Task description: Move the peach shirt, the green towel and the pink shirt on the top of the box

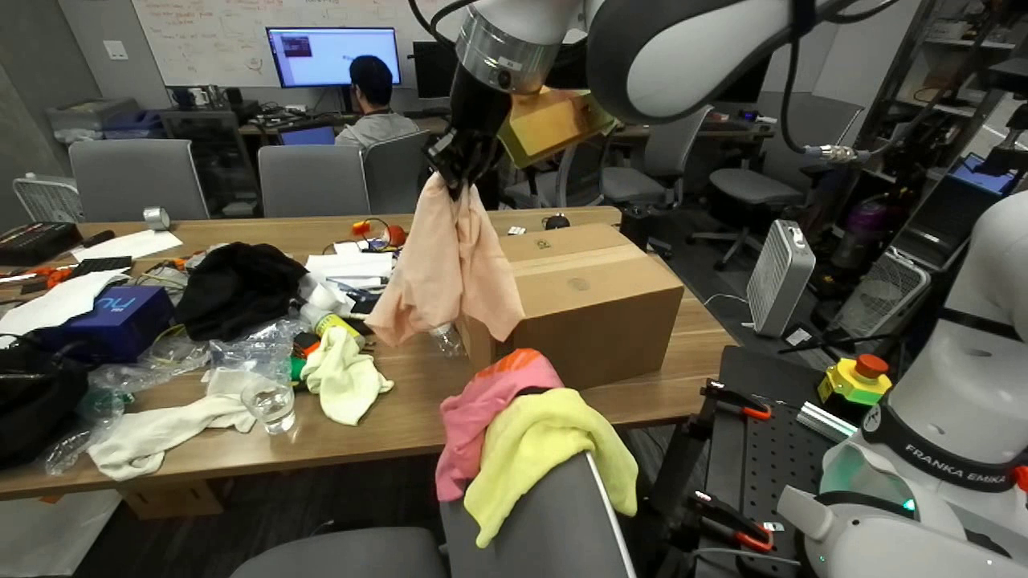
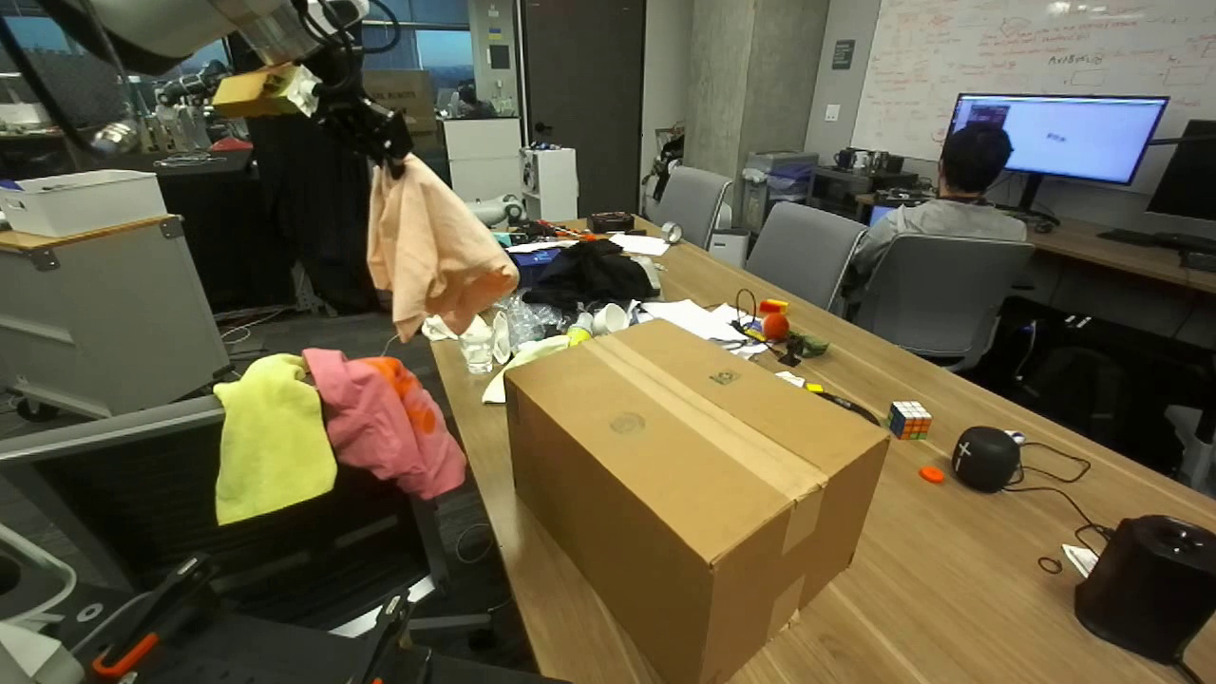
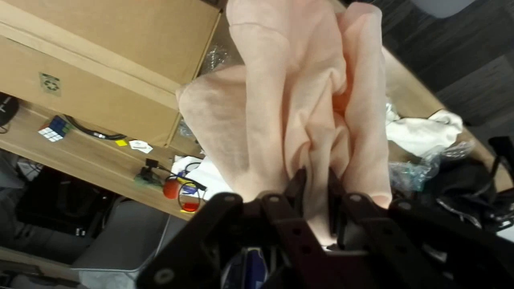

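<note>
Peach shirt (image 1: 450, 265) hangs limp in midair, its top bunched in the claw (image 3: 317, 174). From the wrist view we look at two dark fingers (image 3: 297, 190) standing close together, with only a slim gap between them, and that gap is filled by a pinched fold of cloth: the claw is clamped on the shirt. We see the loose folds droop below the grip in both exterior views, with the arm (image 1: 707, 68) bent above.

In an exterior view, the lower hem passes in front of a corner of the box (image 1: 598, 321); also in an exterior view, the shirt (image 2: 437, 237) shows apart from it. The box stands on the wooden table (image 2: 959, 570), a strip of tape (image 2: 703, 414) running along its top. Over the back of a gray chair (image 1: 546, 522) just beside the table, we find the pink shirt (image 2: 380, 418), marked with orange, and the green towel (image 2: 271, 437), draped side by side and touching.

Farther along the table we make out a black cloth (image 1: 245, 289), a pale yellow-green cloth (image 1: 341, 373) and a clear glass (image 1: 271, 405) among papers (image 1: 349, 266) and crumpled plastic (image 1: 261, 345). Near the box sit a puzzle cube (image 2: 909, 420) and a small black speaker (image 2: 986, 459). Beyond the table, a person (image 2: 950, 218) in gray sits with back to us, facing a lit monitor (image 2: 1054, 138) in front of a whiteboard (image 2: 931, 57) with red writing.
</note>
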Robot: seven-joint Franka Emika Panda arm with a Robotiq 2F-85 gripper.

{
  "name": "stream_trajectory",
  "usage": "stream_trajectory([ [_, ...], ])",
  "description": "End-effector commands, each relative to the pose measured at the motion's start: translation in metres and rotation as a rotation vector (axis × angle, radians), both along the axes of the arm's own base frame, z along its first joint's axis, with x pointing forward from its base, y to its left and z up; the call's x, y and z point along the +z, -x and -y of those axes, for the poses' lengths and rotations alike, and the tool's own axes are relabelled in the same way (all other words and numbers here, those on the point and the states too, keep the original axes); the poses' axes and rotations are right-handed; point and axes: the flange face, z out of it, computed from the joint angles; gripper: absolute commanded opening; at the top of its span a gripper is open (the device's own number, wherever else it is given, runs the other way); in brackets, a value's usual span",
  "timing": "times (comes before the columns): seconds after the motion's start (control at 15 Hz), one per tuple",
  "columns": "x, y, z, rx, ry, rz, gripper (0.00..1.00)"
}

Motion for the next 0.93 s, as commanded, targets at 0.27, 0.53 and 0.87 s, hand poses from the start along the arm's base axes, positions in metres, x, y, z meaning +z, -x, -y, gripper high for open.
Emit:
stream_trajectory([
  [0.27, 0.021, -0.026, 0.081, -0.269, 0.083, 0.085, 0.03],
  [0.53, 0.027, -0.027, 0.137, -0.428, 0.126, 0.11, 0.03],
  [0.87, 0.036, -0.019, 0.211, -0.63, 0.168, 0.143, 0.03],
])
